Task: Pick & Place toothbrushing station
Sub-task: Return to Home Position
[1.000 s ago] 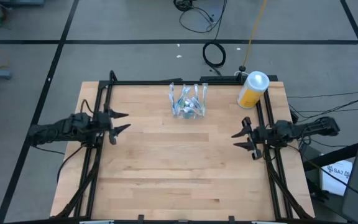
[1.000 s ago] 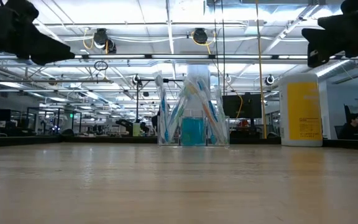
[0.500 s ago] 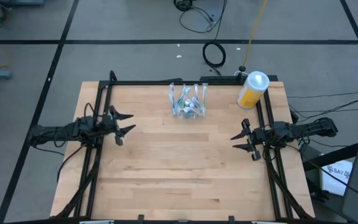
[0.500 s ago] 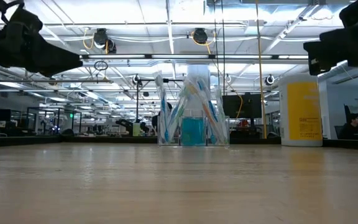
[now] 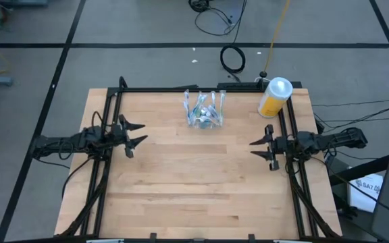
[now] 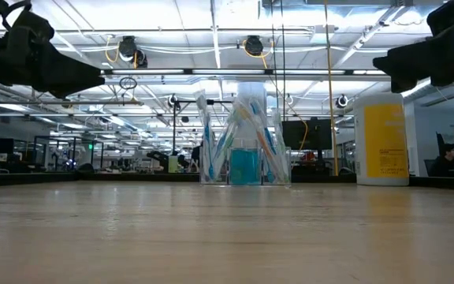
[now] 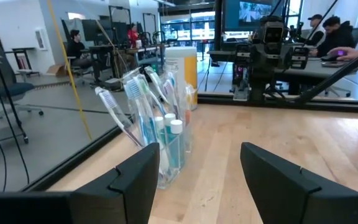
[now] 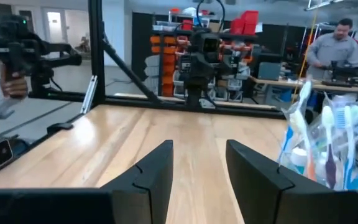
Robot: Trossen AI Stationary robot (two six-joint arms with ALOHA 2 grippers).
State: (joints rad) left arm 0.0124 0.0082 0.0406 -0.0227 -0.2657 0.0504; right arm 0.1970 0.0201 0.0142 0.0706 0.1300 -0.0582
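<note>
High view: the left gripper (image 5: 140,133) and right gripper (image 5: 254,147) are held at the table's (image 5: 181,196) sides, fingers partly open, nothing gripped, since the job looks done. Farther back, the cup (image 5: 203,116) is seen upright, filled with toothbrushes (image 7: 143,109).

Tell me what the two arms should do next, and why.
Probably just draw both arms back to their rest pose. The left gripper and right gripper hang at opposite sides of the table, jaws open and empty, well apart from the clear cup. It stands upright holding the toothbrushes and toothpaste tubes, and no toothbrush lies outside it.
</note>
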